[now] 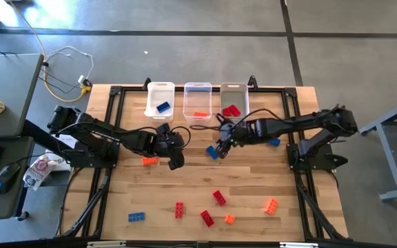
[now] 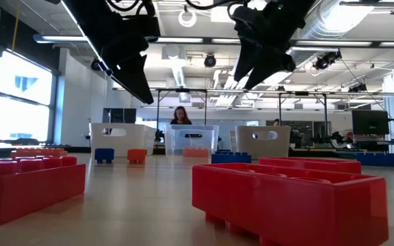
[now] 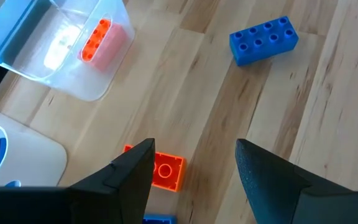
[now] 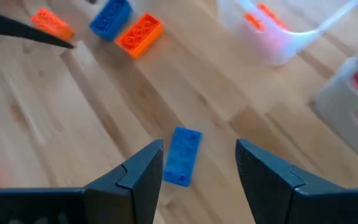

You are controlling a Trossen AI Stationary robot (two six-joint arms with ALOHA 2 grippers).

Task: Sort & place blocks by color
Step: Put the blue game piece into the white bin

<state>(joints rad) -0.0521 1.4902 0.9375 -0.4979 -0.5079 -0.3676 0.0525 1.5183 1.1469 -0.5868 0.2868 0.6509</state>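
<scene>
The right gripper (image 4: 194,168) is held open and empty above a small blue studded plastic brick (image 4: 183,155); the left gripper (image 3: 191,168), likewise open, is poised over an orange studded brick (image 3: 165,171).

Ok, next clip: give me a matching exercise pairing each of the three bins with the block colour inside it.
Column one:
1. left bin
2. middle bin
3. right bin

Column two:
a. orange block
b. red block
c. blue block

Pairs: 1-c, 2-a, 3-b.
</scene>
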